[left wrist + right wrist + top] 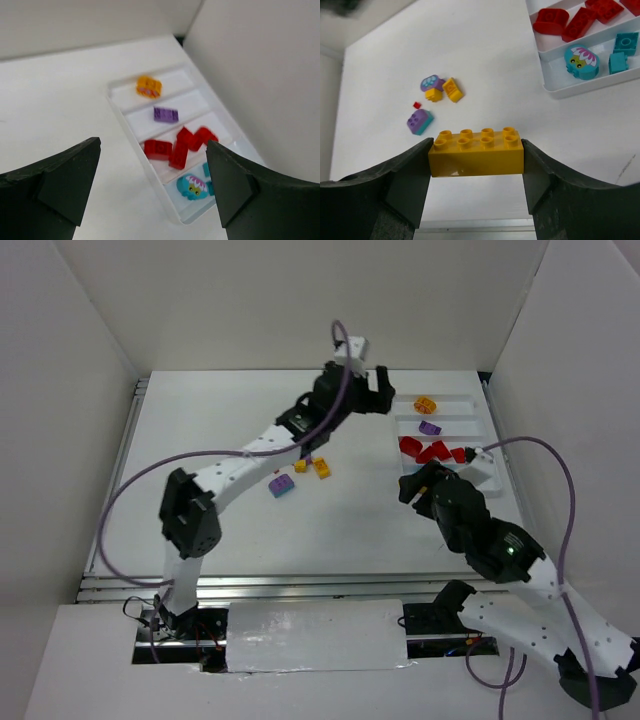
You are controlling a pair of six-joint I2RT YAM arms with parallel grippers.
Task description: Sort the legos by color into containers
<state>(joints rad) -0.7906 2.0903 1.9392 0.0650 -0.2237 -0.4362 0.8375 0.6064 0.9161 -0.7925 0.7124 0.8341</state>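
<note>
My left gripper (375,390) (152,145) hangs open and empty high above the table, to the left of the white tray (465,405) (175,80). The tray's containers hold an orange lego (149,86), a purple one (165,114), several red ones (177,147) and teal ones (191,187), each colour in its own lane. My right gripper (415,483) (476,160) is shut on a yellow eight-stud lego (476,152), gripped by its two short ends above the table, near the tray's teal end (580,89).
Loose legos lie mid-table: a purple-and-teal brick (281,485) (419,121), a yellow brick (322,468) (452,90), a purple-topped yellow piece (300,466) (432,86) and a tiny red bit (416,105). White walls enclose the table on three sides.
</note>
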